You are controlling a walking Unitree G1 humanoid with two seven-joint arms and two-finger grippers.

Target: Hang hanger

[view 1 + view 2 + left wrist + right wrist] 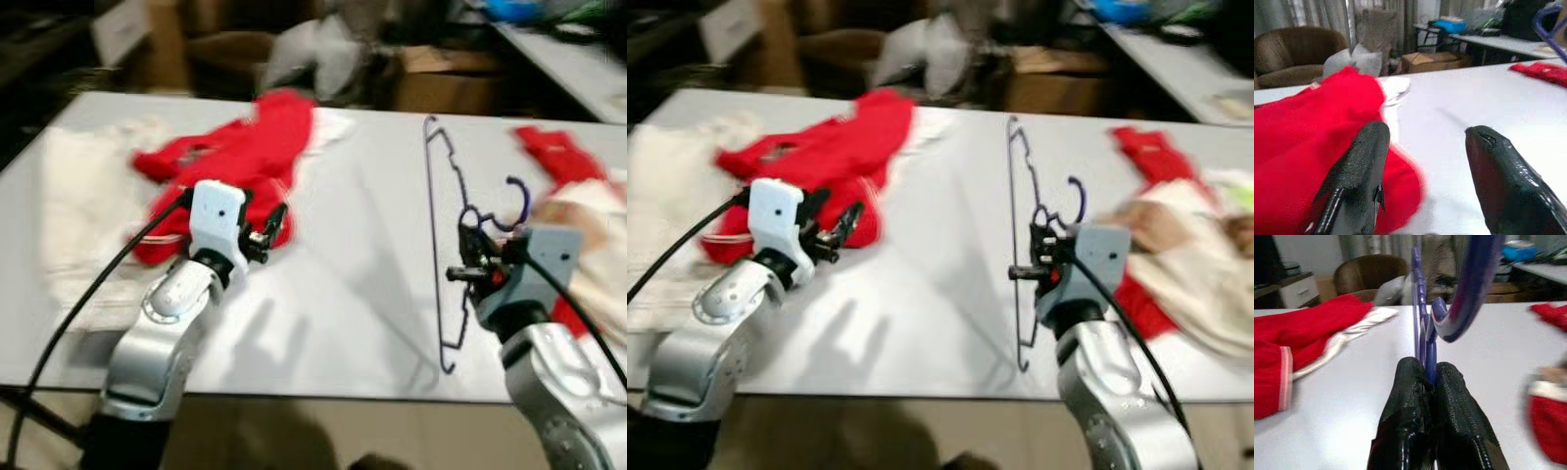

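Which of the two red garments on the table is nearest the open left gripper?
The big red garment on the robot's left, directly ahead of the left gripper; the other red garment lies far right.

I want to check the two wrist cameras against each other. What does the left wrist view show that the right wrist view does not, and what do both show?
Left wrist view: the left gripper open, its two black fingers spread apart, one over the edge of the red garment.

Right wrist view: the right gripper shut on the purple hanger, whose hook curves above the fingertips.

Both: the white table, red clothing lying on it, and a brown armchair in the background.
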